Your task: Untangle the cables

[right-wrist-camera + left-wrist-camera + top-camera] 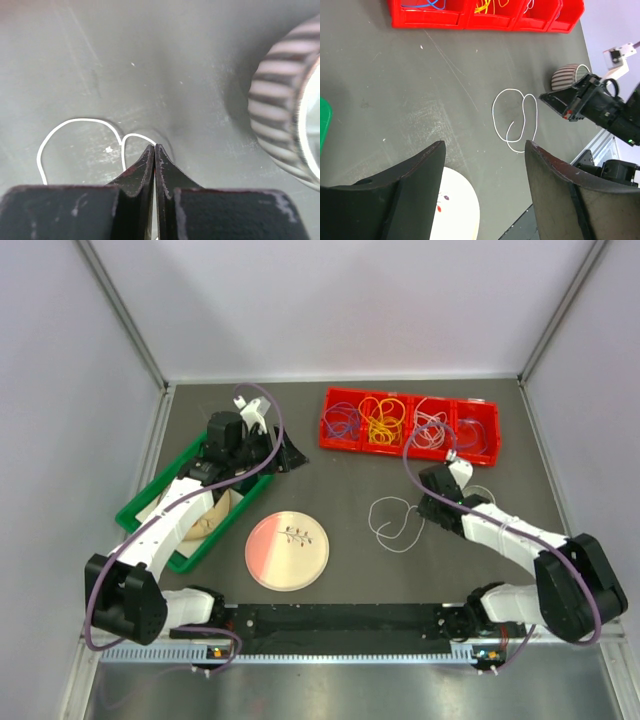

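A thin white cable [372,515] lies in loose loops on the dark table right of centre; it also shows in the left wrist view [493,111] and the right wrist view [75,120]. My right gripper [154,146] is shut at the cable's right end, with the white wire running into its tips; it shows in the top view [430,508]. My left gripper [485,143] is open and empty, held above the table at the back left [290,455], apart from the cable. Purple, yellow and white cables lie sorted in a red bin [408,448].
A pink-white plate [287,550] lies near the front centre. A green basket [150,502] sits under the left arm. A striped cup [285,100] stands just right of the right gripper. The red bin also shows in the left wrist view [465,20].
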You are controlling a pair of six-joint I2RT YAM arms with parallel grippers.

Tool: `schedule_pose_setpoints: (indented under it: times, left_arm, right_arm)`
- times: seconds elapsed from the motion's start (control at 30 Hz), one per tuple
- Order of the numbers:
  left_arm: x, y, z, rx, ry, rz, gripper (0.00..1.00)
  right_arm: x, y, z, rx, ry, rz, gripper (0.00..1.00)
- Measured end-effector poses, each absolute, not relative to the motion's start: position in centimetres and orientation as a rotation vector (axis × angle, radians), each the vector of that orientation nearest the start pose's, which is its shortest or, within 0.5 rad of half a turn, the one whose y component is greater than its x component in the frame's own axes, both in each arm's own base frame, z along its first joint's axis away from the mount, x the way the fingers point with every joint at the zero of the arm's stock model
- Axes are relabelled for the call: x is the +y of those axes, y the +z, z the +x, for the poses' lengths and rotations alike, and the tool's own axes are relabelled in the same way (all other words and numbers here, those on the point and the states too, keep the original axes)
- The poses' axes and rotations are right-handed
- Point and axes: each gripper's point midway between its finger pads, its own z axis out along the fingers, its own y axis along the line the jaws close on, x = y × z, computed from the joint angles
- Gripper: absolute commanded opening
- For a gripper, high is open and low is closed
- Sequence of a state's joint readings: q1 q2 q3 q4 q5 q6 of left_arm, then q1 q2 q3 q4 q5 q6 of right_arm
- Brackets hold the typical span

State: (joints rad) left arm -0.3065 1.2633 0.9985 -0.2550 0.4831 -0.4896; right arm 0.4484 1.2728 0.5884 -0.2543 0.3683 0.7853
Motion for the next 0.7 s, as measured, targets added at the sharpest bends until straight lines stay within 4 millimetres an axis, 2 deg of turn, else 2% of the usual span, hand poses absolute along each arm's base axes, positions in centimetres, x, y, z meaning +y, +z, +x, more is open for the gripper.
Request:
schedule_pose_setpoints:
  times: [0.13, 0.17, 0.2, 0.3, 0.37, 0.53, 0.7]
  left_arm:
    - [-20.5, 21.8, 31.8, 2.176, -0.976, 0.108, 0.70]
    - [-20.5, 21.8, 31.8, 2.175, -0.976, 0.107, 0.70]
    - [-20.5, 21.8, 31.8, 2.175, -0.976, 0.107, 0.70]
    - [-20.5, 21.8, 31.8, 2.175, -0.977, 0.108, 0.70]
    - [-20.5, 21.8, 31.8, 2.175, -0.977, 0.108, 0.70]
    - [-20.6, 21.9, 31.8, 2.173, -0.986, 0.110, 0.70]
    - [-20.7, 22.1, 31.8, 2.161, -0.995, 0.117, 0.70]
  right_arm:
    - [9.4, 5.1, 28.2, 2.333, 0.099, 0.514, 0.02]
    - [9.4, 5.1, 28.2, 2.334, 0.094, 0.502, 0.10]
    - [9.3, 5.1, 28.2, 2.339, 0.085, 0.478, 0.23]
    - [9.0, 4.8, 27.9, 2.369, 0.047, 0.386, 0.39]
    - [9.1, 4.5, 27.7, 2.395, 0.041, 0.323, 0.43]
    - [10.1, 3.7, 27.1, 2.468, 0.067, 0.151, 0.41]
    - [10.6, 2.9, 27.3, 2.514, 0.068, 0.087, 0.39]
